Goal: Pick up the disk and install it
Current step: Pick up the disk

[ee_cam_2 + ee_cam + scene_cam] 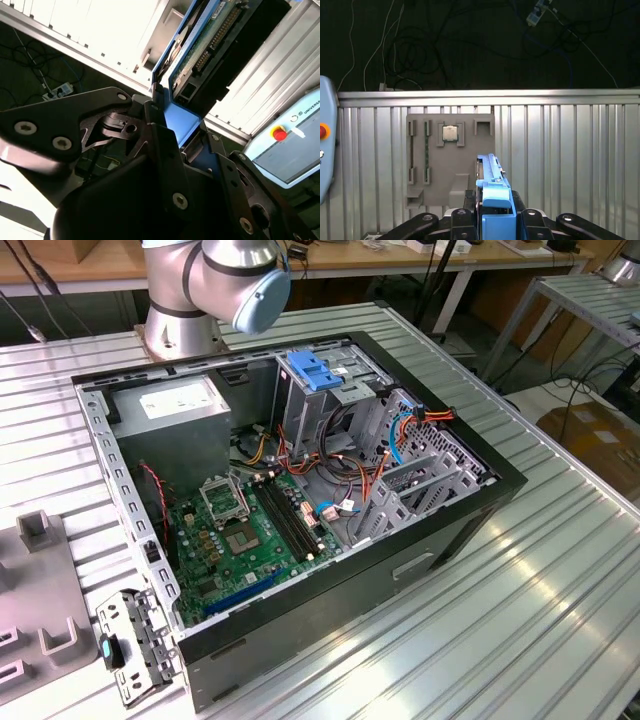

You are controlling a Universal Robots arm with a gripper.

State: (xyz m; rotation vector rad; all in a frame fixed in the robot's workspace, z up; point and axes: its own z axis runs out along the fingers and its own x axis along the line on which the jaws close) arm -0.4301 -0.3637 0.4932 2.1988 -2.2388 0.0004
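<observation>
**Claw grips drive over the workbench.** The robot arm's black claw (180,127) is clamped on the disk (225,45), a flat rectangular hard drive with a dark metal body and blue plastic side rails. Its fingers (155,117) are closed against the rails at one end.

In the second wrist view, the drive's exposed face carries a green circuit board with a row of small metal contacts. The dark body lies behind the board, and a blue rail runs along the edge.

In the first wrist view the disk (490,175) is seen edge-on, held off the ribbed silver metal counter (560,150). It stands in front of one corner of a flat grey fixture plate (432,170) that lies near the counter's edge. The plate holds a square silver processor chip (450,132). A light-blue control pendant with a red button (280,134) sits at the counter's edge.

In the exterior view, an open black computer case (470,530) lies mid-counter. Inside it are a green motherboard (230,540), a grey metal power-supply box (175,425) and a light-blue plastic latch (312,370).
</observation>
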